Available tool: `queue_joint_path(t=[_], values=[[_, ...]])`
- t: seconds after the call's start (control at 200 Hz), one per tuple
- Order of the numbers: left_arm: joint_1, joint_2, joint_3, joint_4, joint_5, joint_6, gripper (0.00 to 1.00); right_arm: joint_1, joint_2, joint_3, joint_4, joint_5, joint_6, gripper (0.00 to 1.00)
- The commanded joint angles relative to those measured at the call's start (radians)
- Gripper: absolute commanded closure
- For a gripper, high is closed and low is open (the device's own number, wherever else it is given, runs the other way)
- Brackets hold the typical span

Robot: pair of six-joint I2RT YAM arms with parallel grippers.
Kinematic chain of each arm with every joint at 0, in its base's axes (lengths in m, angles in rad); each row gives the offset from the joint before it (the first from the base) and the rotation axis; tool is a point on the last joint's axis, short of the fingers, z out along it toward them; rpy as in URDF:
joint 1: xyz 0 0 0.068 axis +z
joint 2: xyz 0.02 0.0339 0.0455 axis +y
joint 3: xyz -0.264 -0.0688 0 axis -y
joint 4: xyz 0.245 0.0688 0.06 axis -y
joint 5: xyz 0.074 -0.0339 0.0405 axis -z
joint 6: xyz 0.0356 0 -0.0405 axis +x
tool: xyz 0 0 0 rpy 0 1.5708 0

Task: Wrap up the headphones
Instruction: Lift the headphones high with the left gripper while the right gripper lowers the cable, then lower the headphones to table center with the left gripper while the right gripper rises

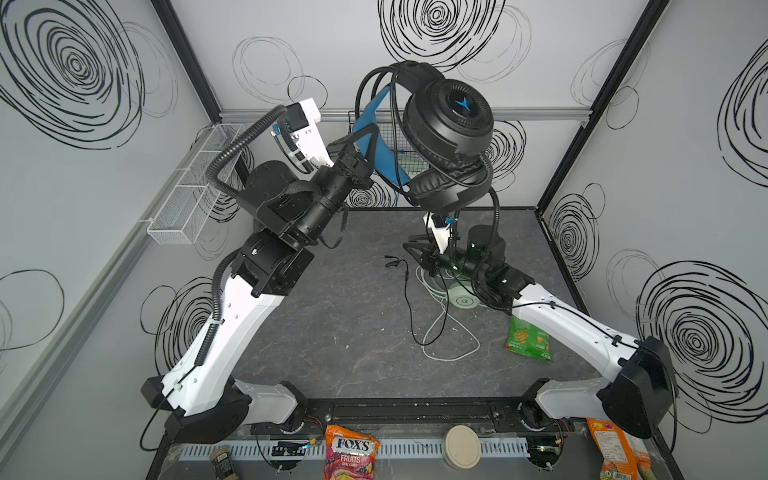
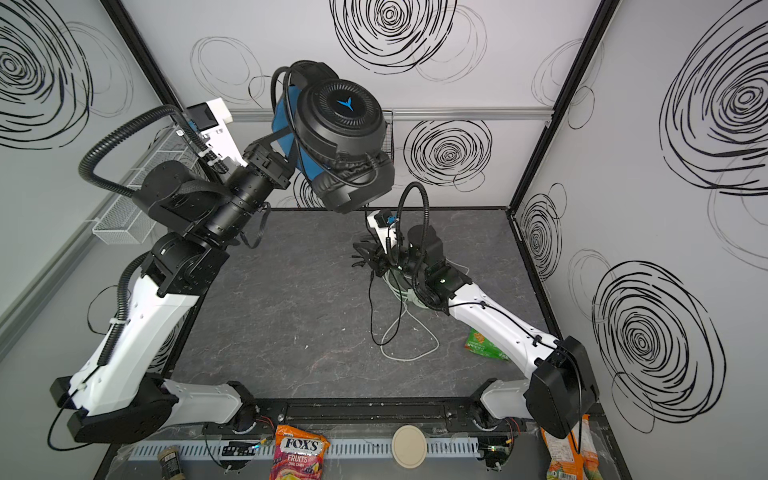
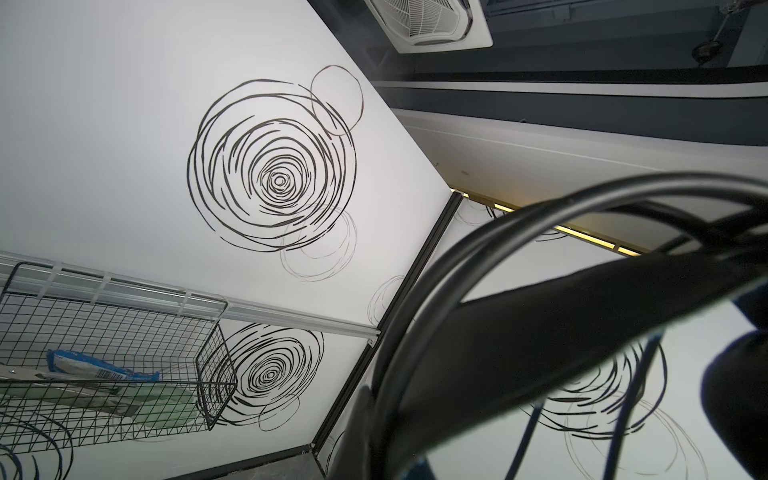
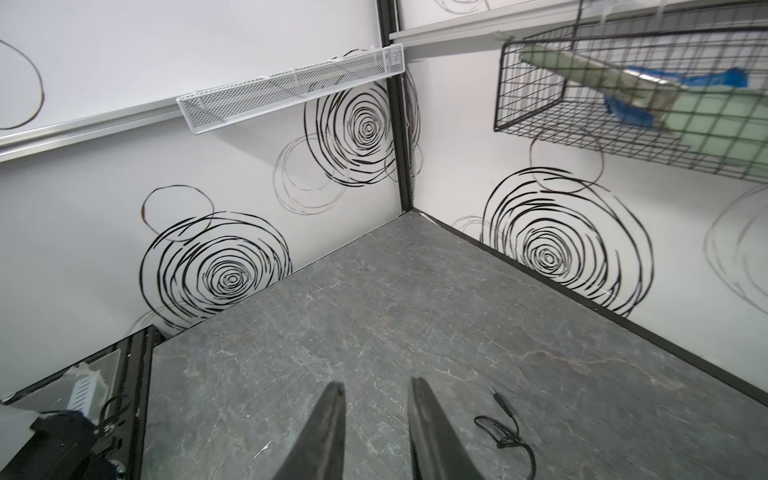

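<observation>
1. Left end effector: the left gripper (image 1: pixel 371 139) is raised high over the dark grey stone-pattern table (image 1: pixel 340 316) and clenched on the blue headband (image 1: pixel 374 110) of the black over-ear headset (image 1: pixel 449 120). The ear cup bears a blue Y-shaped emblem (image 1: pixel 462 104).
2. The thin black cable (image 1: pixel 409 303) hangs to the table; its plug (image 4: pixel 502 404) lies flat.
3. Right end effector: the right gripper (image 4: pixel 377 384) is held well above the table, jaws apart, nothing between them.
4. The mint-green over-ear headset (image 1: pixel 463 300) lies under the right arm, its pale whitish cable (image 1: pixel 451 356) looped loose beside it.
5. At the front edge, you can read "FOX'S FRUITS" on the pink candy bag (image 1: pixel 351 455). Print on the green snack bag (image 1: pixel 528 338) is illegible.
</observation>
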Motion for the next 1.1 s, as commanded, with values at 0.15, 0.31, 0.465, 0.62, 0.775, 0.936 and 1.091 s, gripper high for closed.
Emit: queue_joint_path(t=[0.15,0.31,0.465,0.62,0.775,0.936,1.091], values=[[0.025,0.022,0.076,0.019,-0.178,-0.052,1.0,0.045,-0.003,-0.017,-0.028,-0.061,-0.008,0.88],[0.036,0.031,0.054,-0.029,-0.315,-0.017,1.0,0.095,-0.006,0.029,-0.169,-0.061,-0.09,1.0],[0.083,-0.003,-0.057,-0.051,-0.437,0.012,1.0,0.166,-0.037,0.048,-0.276,-0.014,-0.17,1.0],[0.121,-0.014,-0.15,-0.039,-0.534,0.12,1.0,0.254,-0.086,0.095,-0.413,0.083,-0.247,1.0],[0.143,-0.01,-0.261,-0.004,-0.619,0.256,1.0,0.348,-0.118,0.193,-0.54,0.231,-0.315,1.0],[0.107,0.01,-0.346,0.012,-0.717,0.423,1.0,0.414,-0.082,0.362,-0.688,0.424,-0.453,1.0],[0.064,-0.006,-0.421,0.034,-0.749,0.555,1.0,0.411,-0.053,0.491,-0.735,0.609,-0.617,1.0]])
